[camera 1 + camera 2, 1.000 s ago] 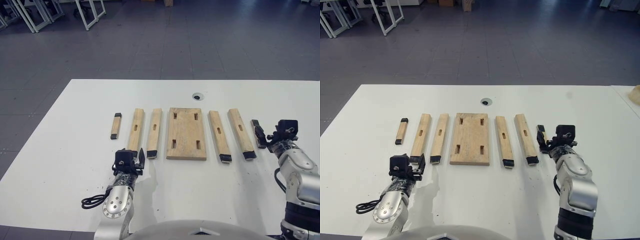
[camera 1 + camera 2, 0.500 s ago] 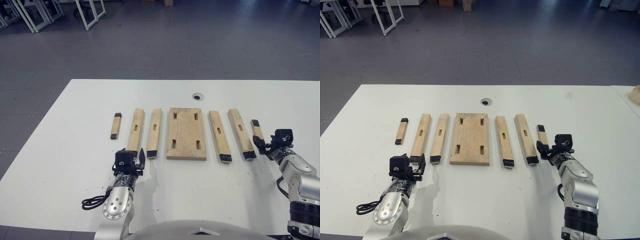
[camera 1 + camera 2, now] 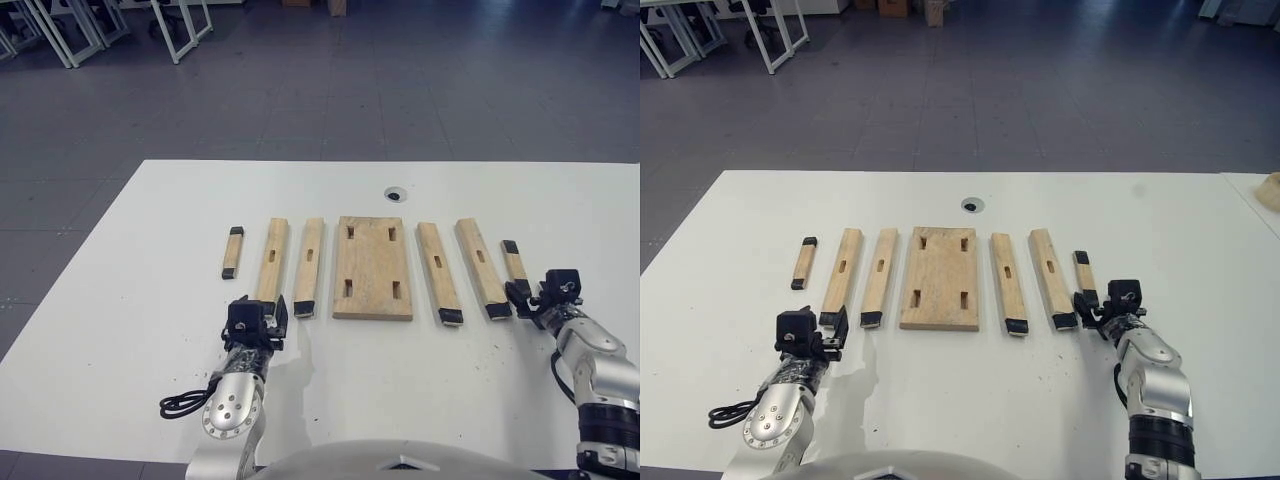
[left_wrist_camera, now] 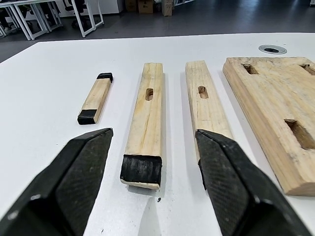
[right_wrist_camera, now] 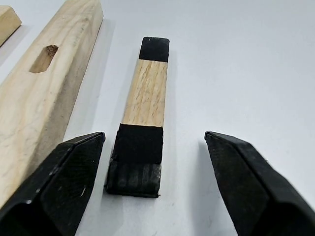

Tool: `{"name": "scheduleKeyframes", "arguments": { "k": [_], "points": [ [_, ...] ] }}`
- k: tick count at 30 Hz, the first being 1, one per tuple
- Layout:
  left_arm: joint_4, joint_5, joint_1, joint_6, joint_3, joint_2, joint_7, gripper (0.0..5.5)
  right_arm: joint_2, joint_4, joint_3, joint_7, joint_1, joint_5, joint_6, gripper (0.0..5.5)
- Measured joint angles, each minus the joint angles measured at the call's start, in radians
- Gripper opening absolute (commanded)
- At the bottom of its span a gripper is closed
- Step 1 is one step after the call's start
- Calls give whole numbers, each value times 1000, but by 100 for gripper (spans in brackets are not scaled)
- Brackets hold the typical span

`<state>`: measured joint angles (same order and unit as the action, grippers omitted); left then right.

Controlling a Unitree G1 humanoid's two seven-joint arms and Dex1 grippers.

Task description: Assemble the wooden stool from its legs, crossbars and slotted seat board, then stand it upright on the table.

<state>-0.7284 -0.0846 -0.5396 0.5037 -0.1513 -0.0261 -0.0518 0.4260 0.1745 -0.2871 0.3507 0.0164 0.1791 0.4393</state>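
Parts of the wooden stool are laid flat in one row across the middle of the white table [image 3: 150,260], none of them joined. The slotted seat board [image 3: 372,266] is placed at the centre of the row, its four slots facing up. Toward the table's left edge it is followed by the inner left leg [image 3: 309,252], the outer left leg [image 3: 271,259] and the short left crossbar [image 3: 232,251]. Toward the right edge the inner right leg [image 3: 438,271], the outer right leg [image 3: 483,266] and the right crossbar [image 3: 514,264] are set, all apart from one another. A round cable hole [image 3: 396,194] is seen near the far edge, beyond the board. The left gripper [image 4: 152,133] is held low toward the near edge, its fingers spread wide, with the black-capped near end of the outer left leg just beyond the fingertips and untouched. The right gripper [image 5: 154,133] is likewise spread wide, and the black near end of the right crossbar is flanked by its fingers without contact. A black cable [image 3: 185,400] hangs in a coil from the left arm.
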Motion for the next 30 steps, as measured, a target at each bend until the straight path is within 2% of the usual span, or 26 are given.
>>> {"name": "scheduleKeyframes", "arguments": {
  "k": [13,20,22,24,26,30],
  "points": [
    [14,4,22,0,8,3,0,311,14,18,23,11,22,43,34,134],
    [16,41,24,7,29,19,7,311,19,65,-16,-22,38,61,21,128],
    [21,104,49,42,57,-4,75,311,19,60,-31,-67,46,56,5,128],
    [35,204,165,130,111,-44,161,311,22,33,-41,-110,59,28,0,128],
    [60,346,364,252,208,-95,246,311,22,-44,-35,-126,124,21,-11,128],
    [220,727,763,515,421,-149,375,311,-61,-275,118,-90,167,36,-18,128]
  ]
}}
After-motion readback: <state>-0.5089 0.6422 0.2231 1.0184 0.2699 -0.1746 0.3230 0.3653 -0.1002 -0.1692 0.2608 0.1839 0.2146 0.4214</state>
